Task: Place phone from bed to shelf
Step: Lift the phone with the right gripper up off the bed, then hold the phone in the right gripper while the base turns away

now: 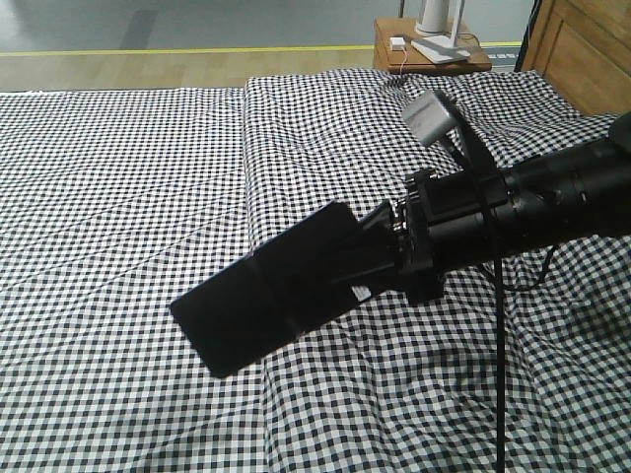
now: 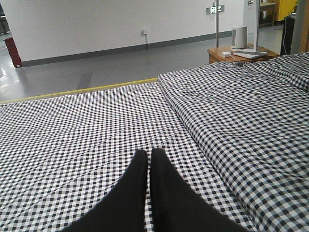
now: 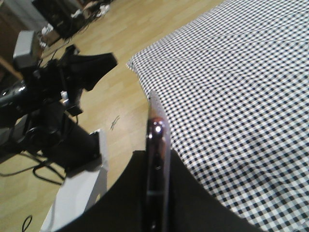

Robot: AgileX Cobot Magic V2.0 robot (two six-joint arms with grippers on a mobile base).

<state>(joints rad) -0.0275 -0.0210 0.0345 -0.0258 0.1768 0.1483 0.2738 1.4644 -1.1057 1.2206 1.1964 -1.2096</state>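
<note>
- One phone [image 1: 271, 291] hangs above the bed [image 1: 118, 177] at centre frame, its end clamped in the right gripper [image 1: 378, 251] jaws.
- Left gripper [image 2: 148, 166] jaws sit together, empty, at the bottom of its wrist view.
- Pickup looks done; the carry to the shelf, unseen here, likely follows and calls for a steady hold.

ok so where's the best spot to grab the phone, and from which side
By one short end, pads on the two flat faces, coming in along its length, as the right gripper does now. The phone is a thin slab, so its edges probably give little to pinch.
</note>
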